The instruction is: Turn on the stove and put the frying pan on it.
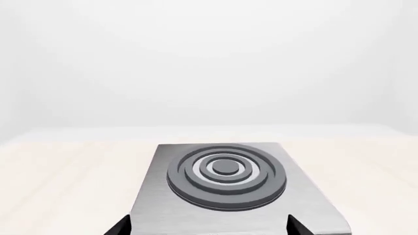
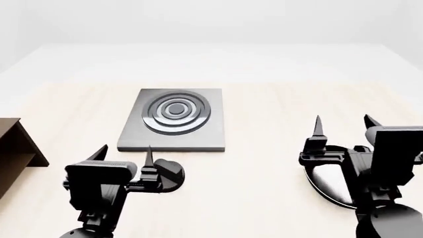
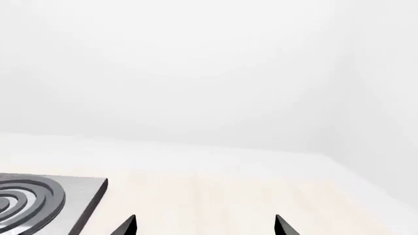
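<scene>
The frying pan (image 2: 327,183) lies lower right on the desk (image 2: 264,124), beneath the released right end effector (image 2: 342,121). Likely rigid, glossy, slippery (handle hidden); grip the rim. Left end effector (image 2: 124,153) released, below the stove (image 2: 173,119).

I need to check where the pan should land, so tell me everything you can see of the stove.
The stove is a flat, square, grey plate that looks like brushed metal, lying level on the pale wooden table. Raised concentric rings in darker grey form its burner, set toward the far side. Nothing rests on it. The left gripper hovers open near its front edge without touching it.
</scene>
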